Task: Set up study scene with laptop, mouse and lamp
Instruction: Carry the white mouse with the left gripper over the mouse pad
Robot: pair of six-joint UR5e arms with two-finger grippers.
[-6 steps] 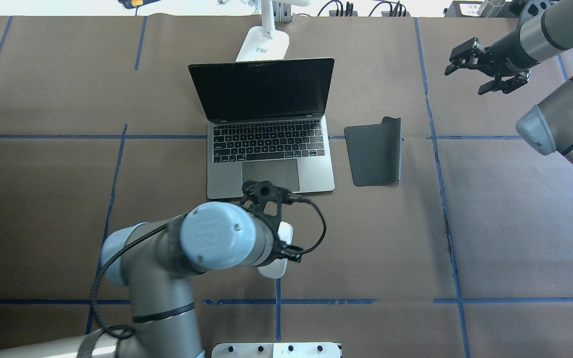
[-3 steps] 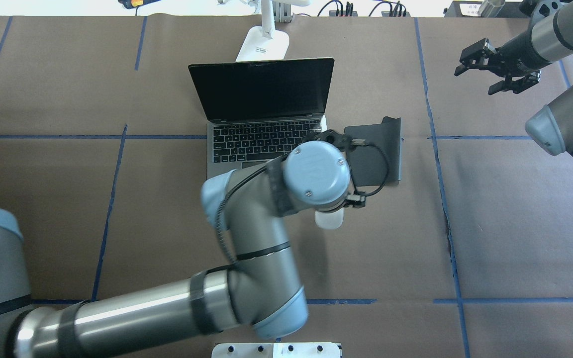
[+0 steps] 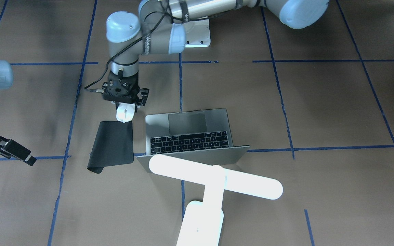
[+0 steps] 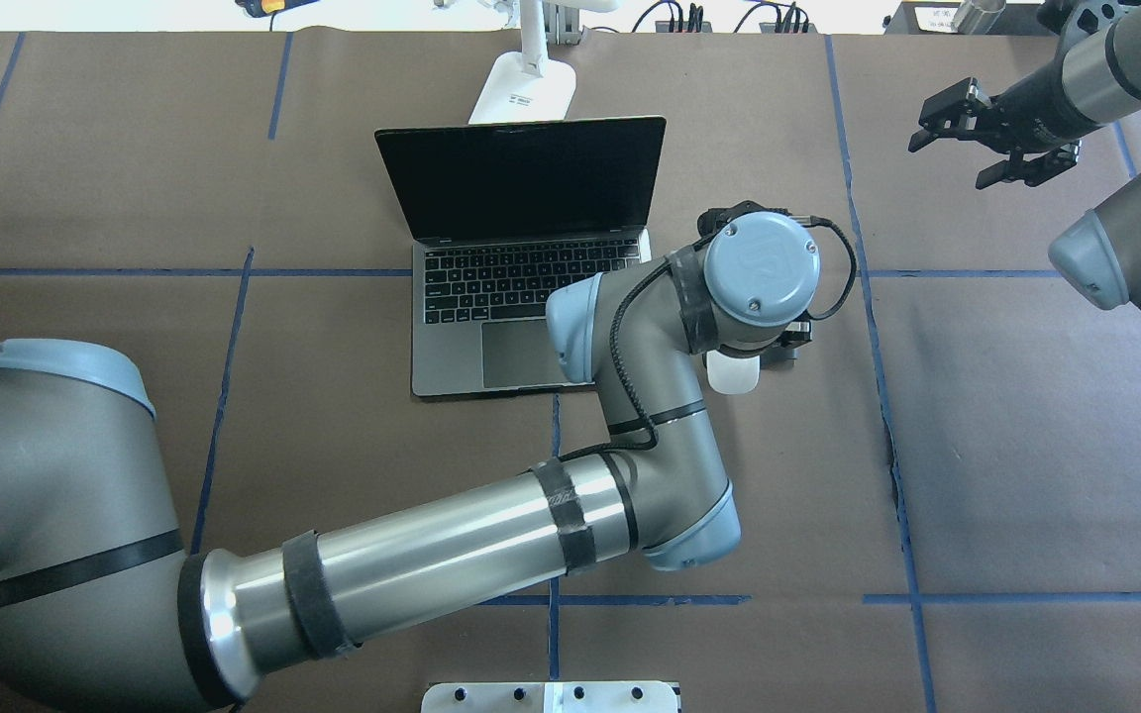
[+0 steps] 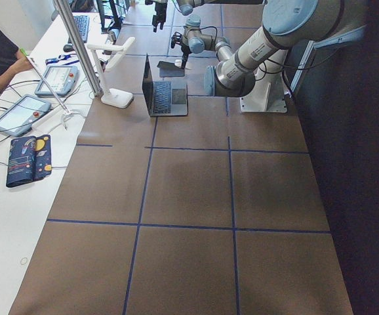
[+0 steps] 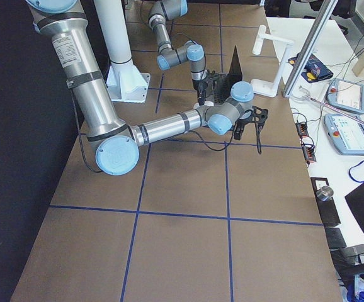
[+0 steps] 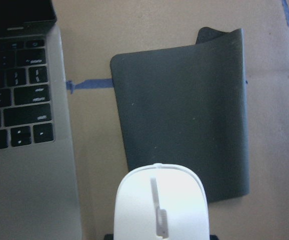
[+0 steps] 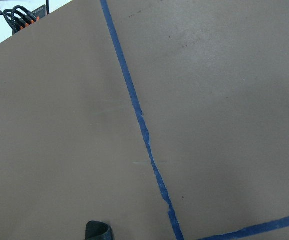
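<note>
The open grey laptop (image 4: 531, 277) sits mid-table, its screen facing the robot; it also shows in the front view (image 3: 190, 131). The white lamp (image 3: 214, 179) stands behind it, its base at the far edge (image 4: 524, 94). My left gripper (image 3: 124, 106) is shut on the white mouse (image 3: 124, 113) and holds it just above the near edge of the black mat (image 3: 111, 143). The left wrist view shows the mouse (image 7: 159, 205) over the mat (image 7: 184, 120). From overhead only the mouse's tail (image 4: 734, 376) shows. My right gripper (image 4: 947, 163) is open and empty at the far right.
The mat's far corner (image 7: 209, 35) curls up. A white bolted pedestal block (image 4: 551, 696) sits at the table's near edge. Blue tape lines (image 8: 144, 130) cross the brown table cover. Tablets and cables lie on a white side bench (image 5: 25, 111).
My left arm has carried the mouse from in front of the laptop, to the right and farther away, to the mat's near edge. The right gripper has drawn back slightly to the right.
</note>
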